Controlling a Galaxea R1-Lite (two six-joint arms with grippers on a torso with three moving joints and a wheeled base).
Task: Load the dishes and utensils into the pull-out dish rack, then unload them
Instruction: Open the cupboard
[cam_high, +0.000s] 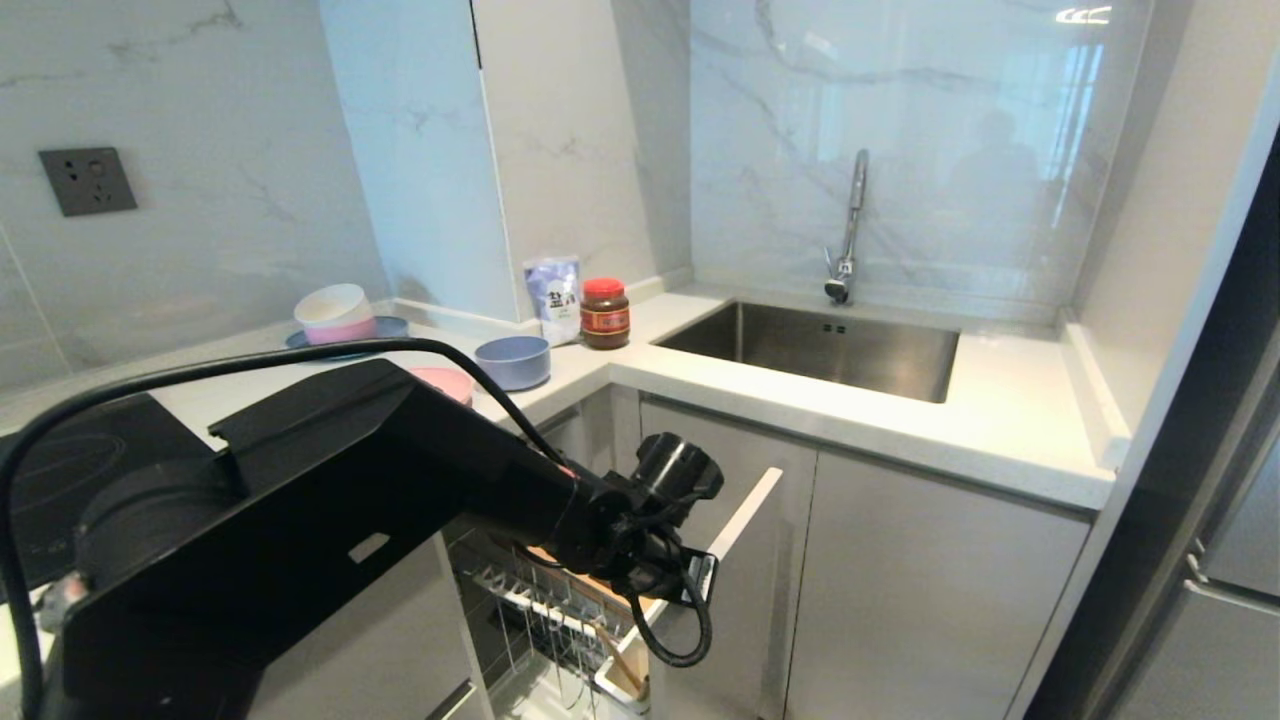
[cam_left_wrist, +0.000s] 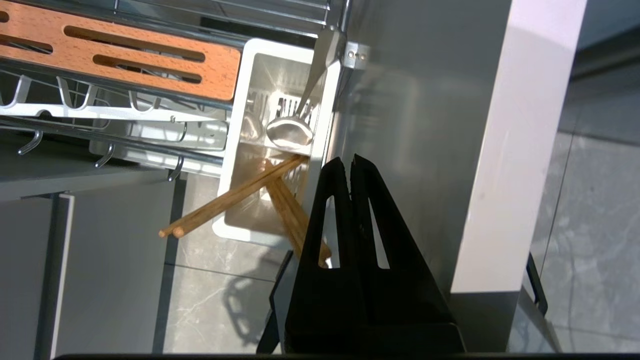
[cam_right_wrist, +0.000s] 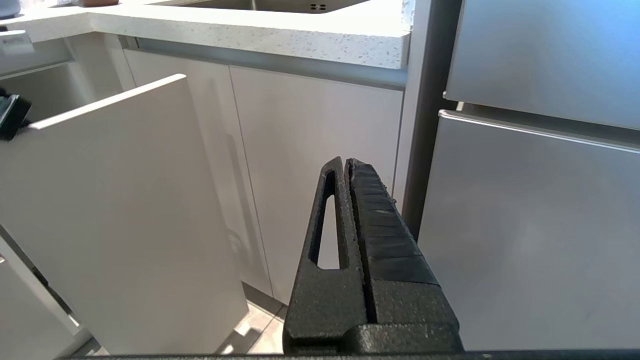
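Note:
My left gripper (cam_left_wrist: 347, 160) is shut and empty, hovering just above the front rim of the white cutlery box (cam_left_wrist: 240, 234) in the pull-out dish rack (cam_high: 545, 600). In the box stand a silver spoon (cam_left_wrist: 290, 134) and wooden chopsticks (cam_left_wrist: 225, 200) that lean out over its rim. The slotted wooden bar (cam_left_wrist: 125, 50) lies beside the box. The blue-grey bowl (cam_high: 511, 360) sits on the counter, with the pink plate (cam_high: 447, 380) next to it, half hidden by my left arm (cam_high: 330, 500). My right gripper (cam_right_wrist: 346, 161) is shut, parked low in front of the cabinets.
The rack's pale grey front panel (cam_high: 745, 560) stands out from the cabinet. White and pink bowls (cam_high: 335, 313) sit stacked on a blue plate at the back left. A red-lidded jar (cam_high: 605, 313) and a bag (cam_high: 553, 297) stand near the sink (cam_high: 900, 385) and its tap (cam_high: 850, 230).

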